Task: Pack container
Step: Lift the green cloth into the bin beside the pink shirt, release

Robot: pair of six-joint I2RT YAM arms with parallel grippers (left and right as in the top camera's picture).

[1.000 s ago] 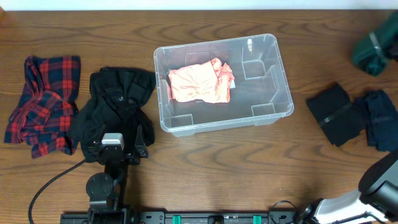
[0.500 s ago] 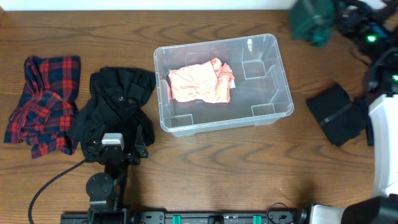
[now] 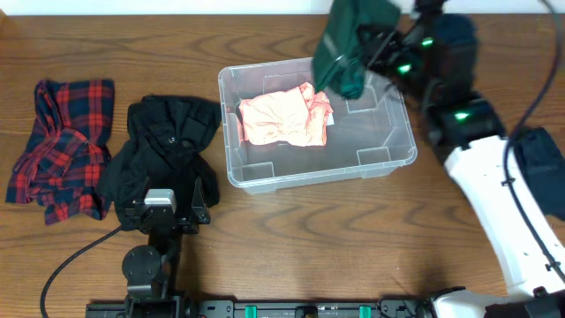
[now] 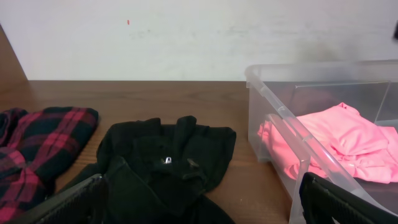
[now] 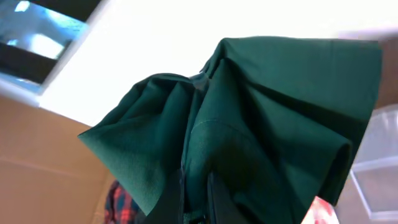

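The clear container point(image 3: 388, 155) stands at the table's middle with a pink garment point(image 3: 284, 117) inside; both also show in the left wrist view, the container point(image 4: 273, 102) and the pink garment point(image 4: 348, 140). My right gripper point(image 3: 371, 46) is shut on a dark green garment point(image 3: 351, 46) and holds it in the air over the container's far right part. In the right wrist view the green garment point(image 5: 261, 118) fills the frame, pinched between the fingers. My left gripper point(image 3: 166, 212) is open and empty, low at the table's front left, beside a black garment point(image 3: 168, 141).
A red plaid garment point(image 3: 62, 146) lies at the far left, also in the left wrist view point(image 4: 37, 143). A dark navy garment point(image 3: 543, 168) lies at the right edge, partly under my right arm point(image 3: 503, 203). The black garment point(image 4: 168, 168) lies just ahead of the left fingers.
My right arm has swung in from the far right with the green garment, carrying it left from the table's back right corner to above the container. The left arm has not moved.
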